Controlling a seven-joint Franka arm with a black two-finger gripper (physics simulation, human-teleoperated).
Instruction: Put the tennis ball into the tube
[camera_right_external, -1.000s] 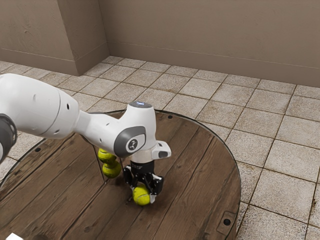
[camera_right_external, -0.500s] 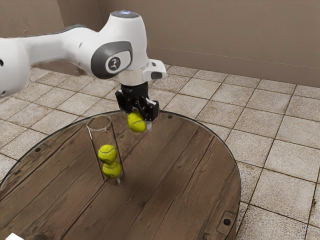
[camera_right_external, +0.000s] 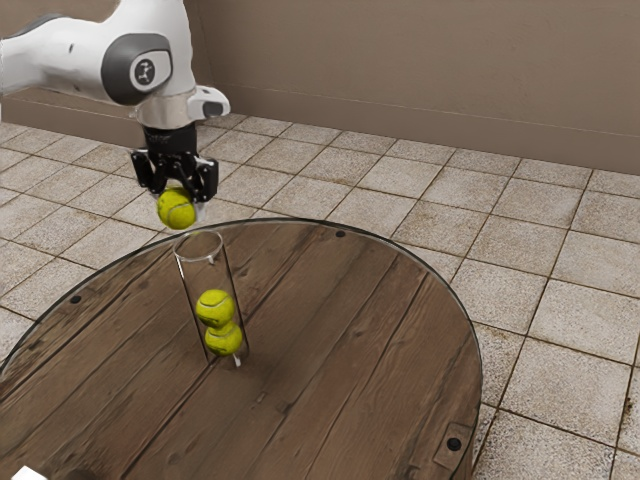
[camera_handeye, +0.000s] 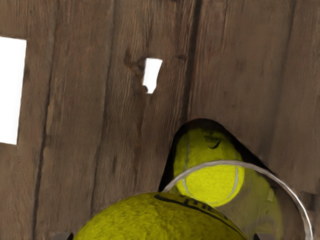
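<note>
- Round wooden worktop (camera_right_external: 350, 330) stood on a pale tiled floor (camera_right_external: 560, 290), with a plain brown wall (camera_right_external: 420, 70) behind.
- Above the worktop, a black gripper (camera_right_external: 180, 203) pinched a yellow-green tennis ball (camera_right_external: 176, 210) between its two fingers.
- That ball was in the air, close to the open mouth of the tube and a little toward the exterior view's left; whether it lined up with the opening could not be told.
- It looked light, springy and fuzzy, likely to give slightly without slipping; a hold across its widest part, leaving the underside free, seemed best.
- Upright on the wood, the clear tube (camera_right_external: 205, 276) held two more balls, an upper one (camera_right_external: 215, 307) resting on a lower one (camera_right_external: 224, 339), with room above them.
- Centring over the rim seemed the next need; off-centre, the ball might catch or tip the tube.
</note>
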